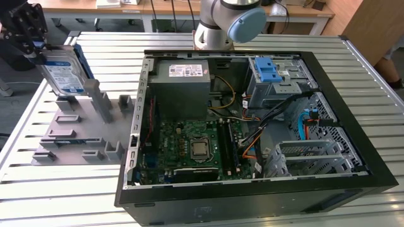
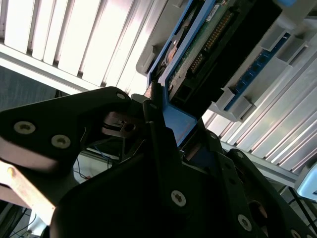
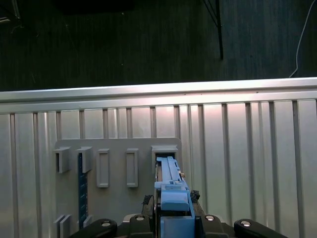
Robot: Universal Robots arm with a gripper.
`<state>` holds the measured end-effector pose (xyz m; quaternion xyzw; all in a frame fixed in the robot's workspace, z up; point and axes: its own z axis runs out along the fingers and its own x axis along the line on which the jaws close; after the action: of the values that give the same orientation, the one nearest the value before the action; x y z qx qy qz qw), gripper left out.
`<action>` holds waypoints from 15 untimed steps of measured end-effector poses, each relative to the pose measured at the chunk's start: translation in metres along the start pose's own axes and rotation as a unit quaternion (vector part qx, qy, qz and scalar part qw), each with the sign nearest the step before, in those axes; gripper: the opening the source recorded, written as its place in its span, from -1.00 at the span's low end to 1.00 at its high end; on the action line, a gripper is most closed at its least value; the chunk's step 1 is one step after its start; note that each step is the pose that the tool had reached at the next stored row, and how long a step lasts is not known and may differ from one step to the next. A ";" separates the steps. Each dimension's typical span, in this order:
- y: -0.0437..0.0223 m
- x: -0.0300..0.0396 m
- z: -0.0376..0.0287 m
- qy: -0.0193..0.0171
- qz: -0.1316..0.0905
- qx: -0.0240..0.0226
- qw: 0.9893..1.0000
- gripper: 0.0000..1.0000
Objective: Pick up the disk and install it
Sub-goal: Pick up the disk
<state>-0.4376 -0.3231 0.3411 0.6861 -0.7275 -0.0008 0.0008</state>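
Exterior view: at that view's left, the disk (image 1: 63, 71) is held upright, and the fingers of the gripper (image 1: 38, 47) are pressed onto its blue carrier frame. It is positioned over a slot of the grey fixture (image 1: 82, 137) on the slatted table (image 1: 63, 189), well apart from the open computer case (image 1: 252, 203). The clamped blue edge is seen in both wrist views.
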 end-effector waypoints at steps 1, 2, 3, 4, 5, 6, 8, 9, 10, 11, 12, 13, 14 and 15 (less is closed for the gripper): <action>0.0000 0.0000 -0.0007 0.000 0.000 0.000 1.000 -0.27; 0.0000 0.0000 -0.0014 0.000 0.000 0.000 1.000 -0.27; 0.0000 0.0000 -0.0020 0.000 0.000 0.000 1.000 -0.27; 0.0000 0.0000 -0.0025 0.000 0.000 0.000 1.000 -0.27; 0.0000 0.0000 -0.0030 0.000 0.000 0.000 1.000 -0.27; 0.0000 0.0000 -0.0035 0.000 0.000 0.000 1.000 -0.27; 0.0000 0.0000 -0.0045 0.000 0.000 0.000 1.000 -0.27; 0.0000 0.0000 -0.0049 0.000 0.000 0.000 1.000 -0.27; 0.0000 0.0000 -0.0052 0.000 0.000 0.000 1.000 -0.27; 0.0000 0.0000 -0.0055 0.000 0.000 0.000 1.000 -0.27; 0.0000 0.0000 -0.0057 0.000 0.000 0.000 1.000 -0.27; 0.0000 0.0000 -0.0061 0.000 0.000 0.000 1.000 -0.27; 0.0000 0.0000 -0.0064 0.000 0.000 0.000 1.000 -0.27; 0.0000 0.0000 -0.0066 0.000 0.000 0.000 1.000 -0.27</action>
<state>-0.4376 -0.3231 0.3477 0.6861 -0.7275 -0.0007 0.0008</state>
